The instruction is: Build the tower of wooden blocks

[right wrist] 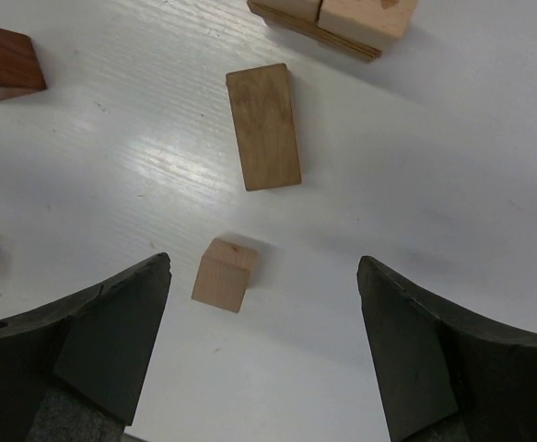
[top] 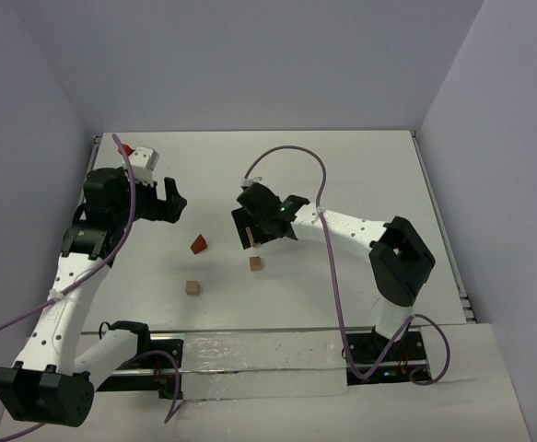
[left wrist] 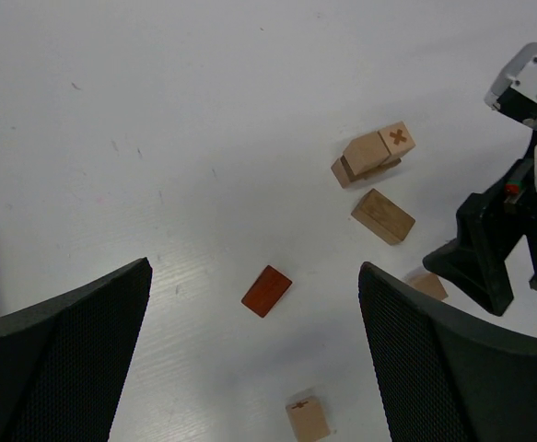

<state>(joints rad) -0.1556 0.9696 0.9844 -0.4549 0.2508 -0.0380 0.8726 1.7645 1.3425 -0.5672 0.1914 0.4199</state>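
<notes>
Right wrist cam is showing the started tower point(right wrist: 342, 20) at its top edge; overhead, the right gripper point(right wrist: 264, 265) is mostly covering it. Left gripper point(left wrist: 254, 269) is hovering upper left; both claws are gaping open, empty.

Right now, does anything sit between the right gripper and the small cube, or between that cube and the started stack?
Nothing visible blocks the open right gripper from the small cube. Between that cube and the started stack, a long brown block lies flat on the table; lifting should probably clear it.
</notes>
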